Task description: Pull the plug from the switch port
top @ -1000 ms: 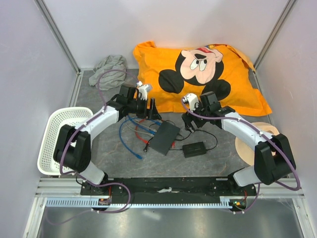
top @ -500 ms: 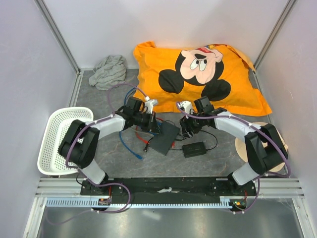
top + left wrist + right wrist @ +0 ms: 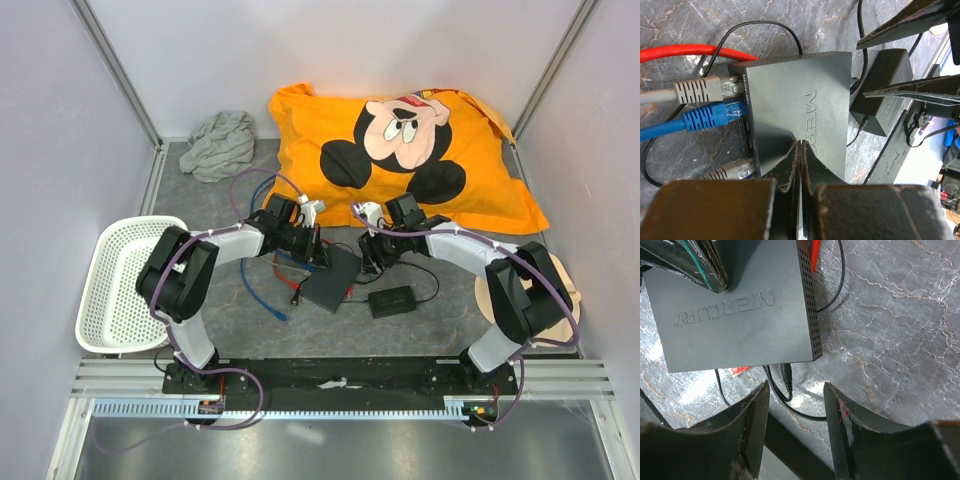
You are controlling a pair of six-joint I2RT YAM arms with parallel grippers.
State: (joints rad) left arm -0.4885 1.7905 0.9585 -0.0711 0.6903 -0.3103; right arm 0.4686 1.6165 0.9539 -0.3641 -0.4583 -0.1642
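The switch (image 3: 333, 277) lies mid-counter (image 3: 440, 330), with the left tool (image 3: 799, 146), fingers together, seemingly pressing its lid. The right tool (image 3: 795, 388) hangs apart astride the black plug (image 3: 786, 374). If that press slips, the switch may drag along, or the fingers may catch only cable.

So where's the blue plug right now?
Left wrist view, left of centre: the blue plug is in the switch, between the upper grey plug and the lower grey plug.
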